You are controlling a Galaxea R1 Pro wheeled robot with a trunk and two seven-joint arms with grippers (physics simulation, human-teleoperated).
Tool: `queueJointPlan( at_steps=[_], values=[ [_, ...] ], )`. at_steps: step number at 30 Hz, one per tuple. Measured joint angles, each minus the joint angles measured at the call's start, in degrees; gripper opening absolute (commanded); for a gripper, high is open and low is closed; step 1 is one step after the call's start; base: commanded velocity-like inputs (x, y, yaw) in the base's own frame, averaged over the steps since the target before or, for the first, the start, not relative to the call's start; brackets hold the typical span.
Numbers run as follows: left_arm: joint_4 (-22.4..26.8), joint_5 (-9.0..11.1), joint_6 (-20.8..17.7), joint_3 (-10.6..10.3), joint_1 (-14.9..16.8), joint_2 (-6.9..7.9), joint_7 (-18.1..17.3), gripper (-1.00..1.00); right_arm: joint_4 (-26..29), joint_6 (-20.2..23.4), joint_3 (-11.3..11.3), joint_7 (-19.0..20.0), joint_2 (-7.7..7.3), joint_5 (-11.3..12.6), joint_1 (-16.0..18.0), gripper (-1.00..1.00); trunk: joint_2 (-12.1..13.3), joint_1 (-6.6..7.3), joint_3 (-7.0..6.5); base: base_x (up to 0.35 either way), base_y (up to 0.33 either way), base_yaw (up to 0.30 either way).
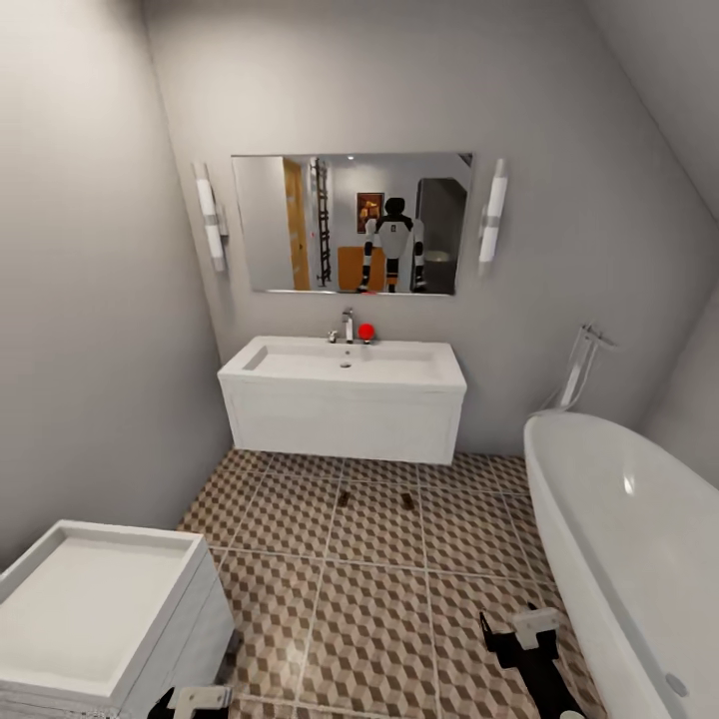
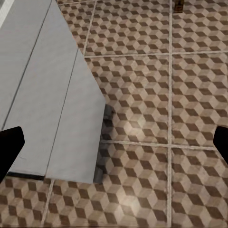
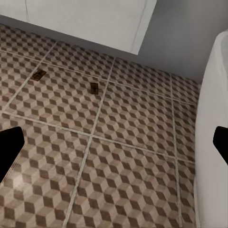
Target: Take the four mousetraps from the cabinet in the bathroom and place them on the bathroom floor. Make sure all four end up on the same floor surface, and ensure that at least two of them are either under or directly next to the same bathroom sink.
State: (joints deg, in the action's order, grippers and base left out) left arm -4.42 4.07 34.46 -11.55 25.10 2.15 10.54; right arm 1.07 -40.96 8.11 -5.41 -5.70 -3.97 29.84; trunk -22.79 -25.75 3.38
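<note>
In the head view, no brand, label or readable writing could be made out on any surface. The sink [image 1: 343, 364], a wide white rectangular basin on a white wall-hung vanity, was seen against the far wall, with a chrome faucet [image 1: 348, 325] at its back edge and a small red object [image 1: 366, 331] just beside the faucet. A mirror [image 1: 352, 223] hung above, flanked by two tube lights, and the robot's reflection was shown in it. Two mousetraps, the left mousetrap [image 1: 344, 496] and the right mousetrap [image 1: 407, 500], were seen as small dark-brown rectangles lying flat on the bathroom floor [image 1: 369, 609], near the front of the vanity and slightly apart from each other; their wire parts were too small to be resolved. A white bathtub [image 1: 629, 539] was placed along one side and a white square cabinet [image 1: 95, 604] at the opposite near corner. The right gripper [image 1: 519, 639] was held low over the tiles near the tub with its jaws spread apart and nothing between them; of the left gripper [image 1: 195, 699] only a small part was seen, beside the cabinet. In the left wrist view, cube-patterned tiles and the cabinet's grey-white side [image 2: 61, 95] were shown, the black fingertips [image 2: 9, 147] set wide apart and empty. In the right wrist view, both traps [image 3: 94, 87] [image 3: 40, 74] were seen lying on the tiles before the vanity front, the fingertips [image 3: 8, 152] likewise parted with nothing held.
</note>
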Motion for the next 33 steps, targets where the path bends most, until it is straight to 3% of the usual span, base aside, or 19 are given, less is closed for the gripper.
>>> queueJointPlan(
  at_steps=[33],
  values=[
    [0.0,0.0,-0.1,0.0,0.0,-0.26,0.0,1.00,0.0,0.3,0.0,-0.1,0.09,0.0,0.0,1.00,0.0,0.00,0.00,0.000,0.000,0.279]
  ],
)
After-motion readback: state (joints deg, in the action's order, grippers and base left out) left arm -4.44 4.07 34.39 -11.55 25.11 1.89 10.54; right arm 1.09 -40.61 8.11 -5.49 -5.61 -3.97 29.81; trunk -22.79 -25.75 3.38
